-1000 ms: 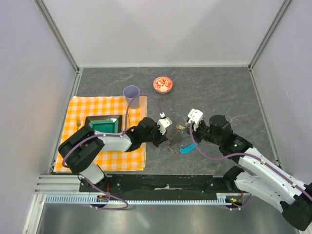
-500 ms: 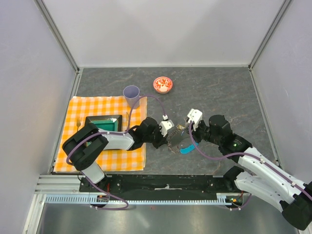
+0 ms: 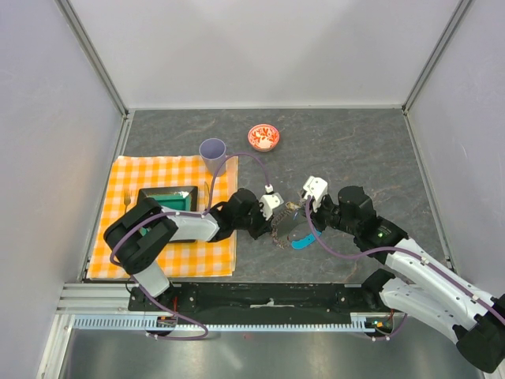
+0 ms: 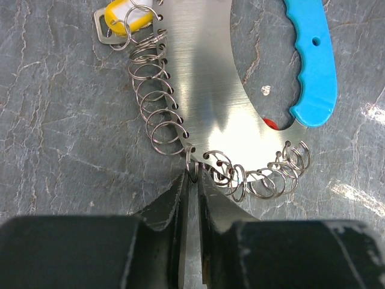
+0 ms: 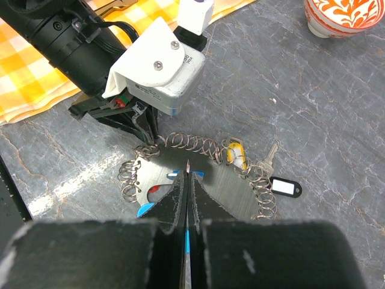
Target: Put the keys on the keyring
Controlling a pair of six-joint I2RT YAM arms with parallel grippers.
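At keyring (image 4: 204,102) rim: left fingers (image 4: 170,208) barely parted round split ring (image 4: 192,170), grip unclear; right fingers (image 5: 172,201) closed; yellow-tagged key (image 4: 120,18) cropped.

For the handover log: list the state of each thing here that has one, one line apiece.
keyring, lying flat, most rings empty
yellow-tagged key, at a ring partway along the row, apparently threaded on
left gripper, a slit apart at the keyring's edge, grip unclear
right gripper, shut, tips above the keyring
cup, upright
bowl, upright
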